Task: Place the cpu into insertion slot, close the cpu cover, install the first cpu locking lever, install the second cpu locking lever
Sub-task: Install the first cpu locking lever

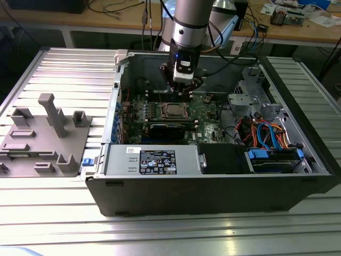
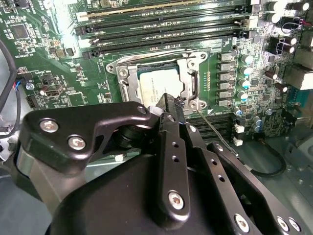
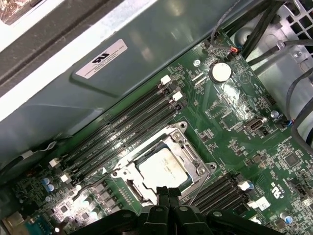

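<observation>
Ribbed metal table (image 1: 53, 69) all around, and an open computer case (image 1: 213, 186) lying on it, with a grey fixture tray (image 1: 48, 133) off on the exterior view's left. That outside camera has me, the gripper (image 1: 181, 88), hanging over the green motherboard (image 1: 205, 109) just behind the cpu (image 1: 172, 110), with blue and orange cables (image 1: 266, 130) bundled on the exterior view's right.

Closer in now: the second wrist view looks past my own black linkage to my fingertips (image 2: 168, 100) hovering at the edge of the insertion slot (image 2: 120, 68). The cpu (image 2: 159, 83) sits flat inside it, silver top up, and the cpu cover (image 2: 188, 73) lies down around it. A thin metal rod (image 2: 217, 132) slants away from the socket's corner, and I cannot tell whether it is latched.

The first wrist view adds the case wall, a coin battery (image 3: 220, 72) and the memory slots (image 3: 127, 127). The chip (image 3: 164, 169) is square, so it has no long axis, and its edges run parallel to those slots. My jaws are pressed together and hold nothing.
</observation>
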Controlling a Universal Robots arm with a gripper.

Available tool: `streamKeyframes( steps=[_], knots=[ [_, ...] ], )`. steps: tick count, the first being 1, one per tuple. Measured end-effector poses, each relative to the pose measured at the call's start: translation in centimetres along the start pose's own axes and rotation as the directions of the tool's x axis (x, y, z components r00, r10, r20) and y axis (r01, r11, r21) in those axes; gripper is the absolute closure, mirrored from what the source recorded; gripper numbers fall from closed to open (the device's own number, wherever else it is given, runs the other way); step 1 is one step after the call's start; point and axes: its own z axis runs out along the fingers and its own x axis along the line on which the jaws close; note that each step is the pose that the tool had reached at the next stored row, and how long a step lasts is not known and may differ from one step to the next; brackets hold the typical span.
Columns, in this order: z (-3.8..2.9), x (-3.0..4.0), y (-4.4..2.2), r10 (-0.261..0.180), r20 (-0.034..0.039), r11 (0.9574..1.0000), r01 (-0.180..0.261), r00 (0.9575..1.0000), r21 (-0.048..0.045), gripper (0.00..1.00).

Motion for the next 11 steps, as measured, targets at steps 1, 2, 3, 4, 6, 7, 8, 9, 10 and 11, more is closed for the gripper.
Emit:
streamKeyframes(
  steps=[1, 2, 3, 4, 6, 7, 8, 9, 10, 11],
  knots=[
    [0.0, 0.0, 0.0, -0.003, 0.0001, 1.0, 0.003, 1.0, 0.0002, 0.89],
    [0.0, 0.0, 0.0, -0.01, 0.0003, 1.0, 0.01, 1.0, 0.0004, 0.89],
    [0.0, 0.0, 0.0, -0.02, 0.0006, 0.9998, 0.02, 0.9998, 0.0009, 0.89],
    [0.0, 0.0, 0.0, -0.025, 0.0008, 0.9997, 0.025, 0.9997, 0.0011, 0.89],
    [0.0, 0.0, 0.0, -0.034, 0.0011, 0.9994, 0.034, 0.9994, 0.0014, 0.89],
    [0.0, 0.0, 0.0, -0.038, 0.0012, 0.9993, 0.038, 0.9993, 0.0016, 0.89],
    [0.0, 0.0, 0.0, -0.043, 0.0013, 0.9991, 0.043, 0.9991, 0.0019, 0.89],
    [0.0, 0.0, 0.0, -0.048, 0.0015, 0.9989, 0.048, 0.9989, 0.002, 0.89],
    [0.0, 0.0, 0.0, -0.051, 0.0016, 0.9987, 0.051, 0.9987, 0.0022, 0.89],
    [0.0, 0.0, 0.0, -0.055, 0.0017, 0.9985, 0.055, 0.9985, 0.0023, 0.89]
  ],
)
